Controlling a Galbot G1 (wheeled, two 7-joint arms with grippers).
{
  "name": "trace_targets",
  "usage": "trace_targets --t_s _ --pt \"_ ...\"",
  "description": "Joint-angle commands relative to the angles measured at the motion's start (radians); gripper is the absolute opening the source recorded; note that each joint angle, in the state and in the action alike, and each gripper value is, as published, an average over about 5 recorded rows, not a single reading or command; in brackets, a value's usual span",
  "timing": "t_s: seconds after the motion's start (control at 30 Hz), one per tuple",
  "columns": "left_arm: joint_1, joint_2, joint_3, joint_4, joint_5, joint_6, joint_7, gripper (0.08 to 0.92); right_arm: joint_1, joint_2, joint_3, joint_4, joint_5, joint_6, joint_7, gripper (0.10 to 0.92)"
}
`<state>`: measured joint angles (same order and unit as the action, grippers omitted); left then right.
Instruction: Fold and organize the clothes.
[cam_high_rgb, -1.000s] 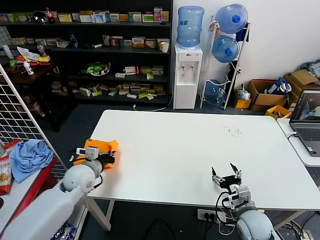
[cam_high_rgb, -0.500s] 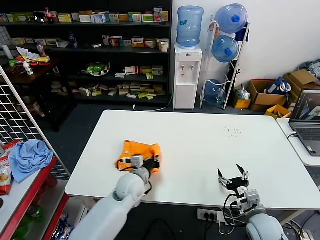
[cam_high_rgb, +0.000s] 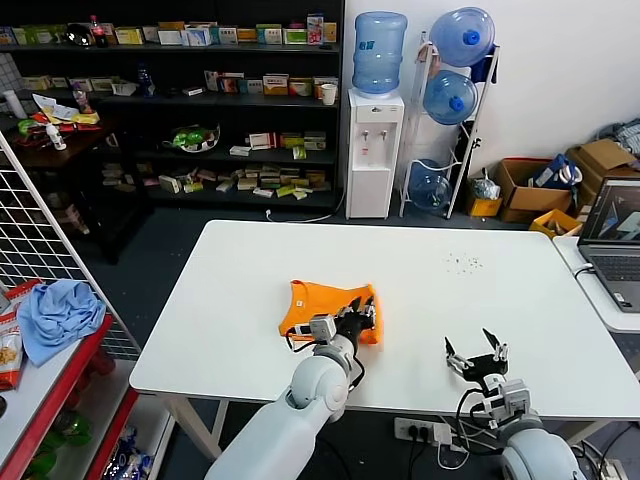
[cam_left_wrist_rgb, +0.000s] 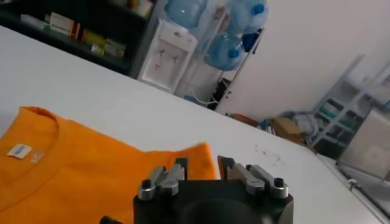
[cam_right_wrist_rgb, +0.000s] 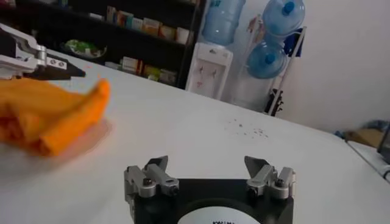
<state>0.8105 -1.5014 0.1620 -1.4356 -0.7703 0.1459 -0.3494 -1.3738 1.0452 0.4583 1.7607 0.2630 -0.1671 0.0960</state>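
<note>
Left tool (cam_high_rgb: 358, 318) releases a bunched orange T-shirt (cam_high_rgb: 318, 306) on the white table (cam_high_rgb: 450, 300), lower centre of the head view.
Soft, light and floppy; best gripped at hem or shoulder edges. Right tool (cam_high_rgb: 478, 358), lower right, gapes empty.

Desk (cam_high_rgb: 250, 300): T-shirt (cam_high_rgb: 318, 306) lies on it, near the front edge, about midway along. Left end effector (cam_high_rgb: 355, 318) at the T-shirt's front right corner, seemingly touching it. Right end effector (cam_high_rgb: 478, 357) right of the T-shirt, well apart, over the desk's front edge. Water dispenser (cam_high_rgb: 375, 150) behind the desk.
</note>
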Motion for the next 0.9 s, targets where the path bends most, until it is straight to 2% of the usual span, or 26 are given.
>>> trace_targets --t_s 0.03,0.2,0.33,0.5,0.7,0.9 --pt "0.063 0.135 -0.012 -0.081 0.025 -0.285 0.154 0.46 0.012 0.012 0.004 0.005 -0.011 0.012 0.0 0.823" --pt "0.172 0.37 -0.098 -0.161 0.148 -0.372 0.207 0.607 0.01 0.032 0.023 0.008 -0.019 0.042 -0.023 0.823" --pt "0.292 0.461 -0.188 -0.171 0.302 -0.409 0.227 0.72 0.018 0.061 0.047 -0.015 -0.03 0.064 -0.051 0.823" --pt "0.381 0.46 -0.268 -0.158 0.446 -0.41 0.227 0.815 0.031 0.096 0.074 -0.047 -0.026 0.079 -0.067 0.823" --pt "0.393 0.408 -0.314 -0.117 0.601 -0.43 0.196 0.822 0.039 0.133 0.094 -0.046 -0.034 0.089 -0.086 0.823" --pt "0.384 0.381 -0.346 -0.119 0.621 -0.405 0.171 0.823 0.049 0.161 0.1 -0.031 -0.047 0.083 -0.109 0.823"
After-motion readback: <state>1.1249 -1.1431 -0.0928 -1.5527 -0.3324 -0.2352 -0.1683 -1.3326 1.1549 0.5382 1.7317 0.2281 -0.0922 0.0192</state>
